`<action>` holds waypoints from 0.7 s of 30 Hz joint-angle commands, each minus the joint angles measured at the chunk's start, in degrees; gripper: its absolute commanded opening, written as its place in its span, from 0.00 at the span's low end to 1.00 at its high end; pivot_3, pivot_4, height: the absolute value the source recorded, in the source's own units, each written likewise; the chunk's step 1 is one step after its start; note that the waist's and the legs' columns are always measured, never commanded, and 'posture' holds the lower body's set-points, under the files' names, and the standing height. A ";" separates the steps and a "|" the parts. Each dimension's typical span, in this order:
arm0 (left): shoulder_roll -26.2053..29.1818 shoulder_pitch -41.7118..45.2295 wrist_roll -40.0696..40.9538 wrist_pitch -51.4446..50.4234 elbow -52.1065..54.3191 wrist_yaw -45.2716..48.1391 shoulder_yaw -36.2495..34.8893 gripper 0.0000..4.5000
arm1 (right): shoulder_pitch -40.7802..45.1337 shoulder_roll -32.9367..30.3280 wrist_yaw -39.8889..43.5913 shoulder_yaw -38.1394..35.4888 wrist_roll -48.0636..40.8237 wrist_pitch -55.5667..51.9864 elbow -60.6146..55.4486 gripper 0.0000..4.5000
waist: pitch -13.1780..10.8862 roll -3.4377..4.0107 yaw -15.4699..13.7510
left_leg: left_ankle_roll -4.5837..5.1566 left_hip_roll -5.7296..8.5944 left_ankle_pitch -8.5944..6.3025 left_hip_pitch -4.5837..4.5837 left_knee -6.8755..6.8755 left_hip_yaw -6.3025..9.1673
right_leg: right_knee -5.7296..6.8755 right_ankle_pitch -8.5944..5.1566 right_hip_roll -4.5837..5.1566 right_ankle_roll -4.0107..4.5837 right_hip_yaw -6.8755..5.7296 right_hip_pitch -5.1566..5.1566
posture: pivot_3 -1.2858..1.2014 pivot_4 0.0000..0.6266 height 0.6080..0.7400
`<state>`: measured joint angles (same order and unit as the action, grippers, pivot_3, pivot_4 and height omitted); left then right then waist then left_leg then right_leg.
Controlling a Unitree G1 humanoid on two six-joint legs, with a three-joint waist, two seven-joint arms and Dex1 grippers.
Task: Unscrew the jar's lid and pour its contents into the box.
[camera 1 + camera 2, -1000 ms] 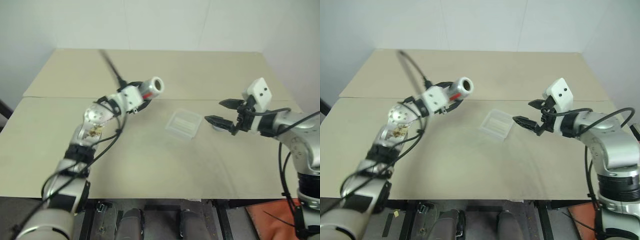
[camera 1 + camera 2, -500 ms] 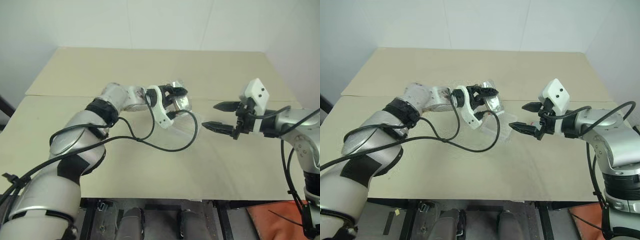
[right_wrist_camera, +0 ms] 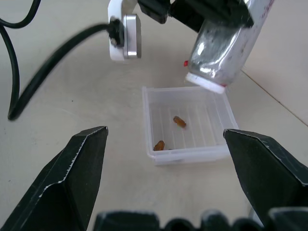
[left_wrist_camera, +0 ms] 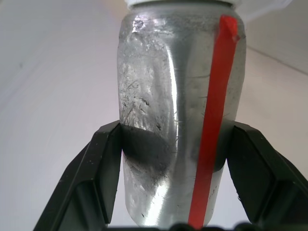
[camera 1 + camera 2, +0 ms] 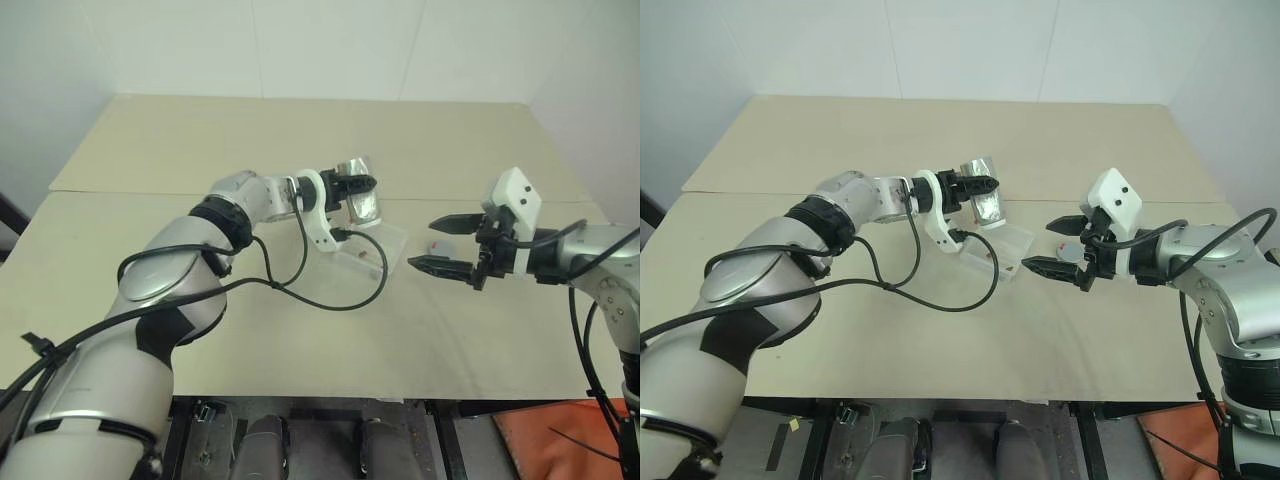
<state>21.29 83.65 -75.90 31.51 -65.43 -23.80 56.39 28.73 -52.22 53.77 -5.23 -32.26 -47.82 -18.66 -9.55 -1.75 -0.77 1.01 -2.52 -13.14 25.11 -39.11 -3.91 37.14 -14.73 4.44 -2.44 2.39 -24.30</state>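
Pale beige desk (image 5: pixel 300 330) set against a plain white wall; a seam runs across the desk surface behind the work area.

Landmark: the box (image 3: pixel 185 126), a shallow clear tray, lies flat on the desk near its middle.

Left tool (image 5: pixel 358 186): pressed onto the jar (image 5: pixel 361 203), its two black fingers (image 4: pixel 98 178) clamping the silver-grey body on opposite sides, with the red stripe showing between them. The jar is held off the desk, directly above the box's far edge, tipped over so that its open white-rimmed mouth points down toward the box. The mouth sits just above the box wall; contact cannot be confirmed.

Contents (image 3: pixel 179 121): two small brown pieces lie on the ribbed floor of the box, apart from each other, one near the middle and one close to the near wall.

Right tool (image 5: pixel 440 244): spread wide, holding nothing, hovering above the desk to the right of the box and pointing toward it, clear of the box.

Lid (image 5: pixel 437 246): a small round grey cap with a red mark rests on the desk to the right of the box, seen between the right tool's spread fingers.

A black cable (image 5: pixel 300 290) from the left wrist loops over the desk just in front of the box.
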 commanded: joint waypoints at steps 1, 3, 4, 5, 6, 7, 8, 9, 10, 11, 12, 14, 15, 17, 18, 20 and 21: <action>1.85 2.01 5.27 1.24 -0.48 1.70 -4.32 0.66 | 1.07 -0.41 0.42 -0.91 -0.09 1.61 -0.29 0.99 | 0.00 0.00 0.01 | 0.00 0.00 0.00 0.00 0.00 0.00 | 0.00 0.00 0.01 0.00 0.00 0.00 | 0.52 0.24 1.00; 3.49 1.09 10.67 1.89 -0.89 4.16 -8.74 0.66 | 1.34 -0.37 0.63 -0.65 0.16 1.94 0.39 0.99 | 0.00 0.00 -0.01 | 0.00 0.00 0.00 0.00 0.00 -0.01 | 0.01 0.00 0.00 0.00 0.00 0.00 | 0.52 0.24 1.00; 4.15 0.46 14.20 2.19 -1.39 6.27 -11.61 0.66 | 1.48 -0.34 0.82 -0.48 0.26 2.15 0.77 0.99 | 0.00 0.00 0.00 | 0.00 0.00 0.00 0.01 -0.01 0.00 | 0.01 0.00 0.00 0.00 -0.02 0.00 | 0.52 0.24 1.00; 4.57 0.00 16.58 2.37 -1.60 7.86 -13.52 0.66 | 1.57 -0.32 0.96 -0.37 0.31 2.30 1.03 0.99 | 0.00 0.00 0.00 | 0.00 0.00 0.00 0.01 -0.04 0.00 | 0.02 0.00 0.01 0.00 -0.02 0.00 | 0.52 0.24 1.00; 5.18 -0.43 17.55 2.34 -1.37 7.93 -14.45 0.66 | 1.59 -0.35 1.08 -0.29 0.36 2.44 1.19 0.99 | 0.00 0.00 0.01 | 0.00 -0.01 0.00 0.01 -0.05 0.00 | 0.02 0.00 0.01 0.00 -0.02 0.01 | 0.52 0.24 1.00; 5.46 -1.82 21.46 2.89 -1.44 10.62 -17.44 0.66 | 1.74 -0.29 1.19 -0.20 0.39 2.55 1.45 0.99 | 0.00 0.01 0.04 | 0.00 -0.01 0.00 0.01 -0.05 0.00 | 0.02 0.00 0.00 0.00 -0.03 0.01 | 0.52 0.24 1.00; 5.88 -3.07 23.85 3.38 -0.98 11.56 -19.32 0.66 | 1.77 -0.25 1.34 -0.25 0.29 2.67 1.67 0.99 | 0.01 0.01 0.07 | 0.00 -0.01 0.00 0.01 -0.06 0.00 | 0.02 0.00 0.01 0.00 -0.03 0.01 | 0.52 0.24 1.00; 6.21 -4.05 25.55 3.71 -0.40 12.44 -20.72 0.66 | 1.75 -0.21 1.43 -0.32 0.19 2.72 1.74 0.99 | 0.01 0.02 0.10 | 0.00 -0.01 0.00 0.00 -0.06 0.00 | 0.03 0.00 0.00 0.00 -0.02 0.02 | 0.52 0.24 1.00; 6.03 -5.47 29.10 4.29 0.01 15.44 -23.27 0.66 | 1.69 -0.20 1.50 -0.35 0.15 2.81 1.71 0.99 | 0.01 0.02 0.10 | 0.00 -0.02 0.00 -0.01 -0.06 0.00 | 0.03 0.00 0.00 0.00 -0.02 0.02 | 0.52 0.24 1.00; 5.32 -7.67 34.43 4.32 0.71 19.20 -26.98 0.66 | 1.74 -0.10 1.48 -0.27 0.16 2.85 1.74 0.99 | 0.01 0.02 0.07 | -0.01 -0.03 0.01 -0.01 -0.07 0.00 | 0.04 0.00 0.00 0.00 -0.03 0.02 | 0.52 0.24 1.00; 4.67 -10.37 40.50 4.82 1.85 23.89 -30.85 0.66 | 1.70 0.02 1.36 -0.21 0.21 2.92 1.58 0.99 | 0.01 0.03 0.08 | -0.01 -0.02 0.01 0.00 -0.09 0.00 | 0.06 0.00 0.00 0.00 -0.04 0.03 | 0.52 0.24 1.00; 2.40 -16.89 54.72 0.71 7.17 34.67 -39.59 0.66 | 1.48 0.38 1.03 -0.49 -0.08 2.85 1.21 0.99 | 0.04 0.06 0.06 | -0.02 -0.06 0.01 -0.01 -0.14 -0.01 | 0.07 0.01 0.00 0.01 -0.05 0.06 | 0.52 0.24 1.00; 1.66 -19.48 59.54 -1.97 10.42 38.54 -42.55 0.66 | 1.28 0.46 0.94 -0.73 -0.31 2.76 0.91 0.99 | 0.03 0.06 0.05 | -0.03 -0.09 0.02 0.01 -0.22 0.00 | 0.16 0.01 0.00 0.01 -0.07 0.06 | 0.52 0.24 1.00; -0.05 -25.19 68.93 -10.20 18.97 44.45 -48.18 0.66 | 0.81 0.65 0.96 -1.32 -0.94 2.57 0.27 0.99 | 0.03 0.06 0.10 | -0.05 -0.12 0.03 0.07 -0.36 0.02 | 0.47 0.01 -0.01 0.01 -0.09 0.05 | 0.52 0.24 1.00; -0.71 -27.90 72.27 -13.75 23.25 45.74 -50.34 0.66 | 0.53 0.69 1.05 -1.52 -1.16 2.59 -0.08 0.99 | 0.03 0.06 0.13 | -0.03 -0.15 0.02 0.11 -0.45 0.04 | 0.50 0.01 -0.03 0.01 -0.10 0.05 | 0.52 0.24 1.00; -1.87 -32.86 78.44 -21.07 31.34 48.03 -54.00 0.66 | 0.07 0.76 0.97 -1.65 -1.28 2.62 -0.56 0.99 | 0.03 0.06 0.18 | 0.06 -0.18 -0.03 0.14 -0.58 0.07 | 0.51 0.01 -0.05 0.00 -0.11 0.08 | 0.52 0.24 1.00; -2.49 -34.94 80.90 -23.83 34.74 48.29 -55.56 0.66 | -0.03 0.80 0.88 -1.65 -1.32 2.64 -0.65 0.99 | 0.04 0.06 0.18 | 0.07 -0.19 -0.04 0.13 -0.64 0.08 | 0.55 0.01 -0.05 0.00 -0.11 0.11 | 0.52 0.24 1.00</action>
<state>19.25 49.16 -0.34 11.79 -37.64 23.39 4.14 28.43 -51.16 54.76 -4.94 -32.85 -46.34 -17.51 -9.51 -1.70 -0.59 1.09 -2.70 -13.18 25.24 -39.78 -3.82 37.71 -14.72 4.39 -2.43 2.29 -24.18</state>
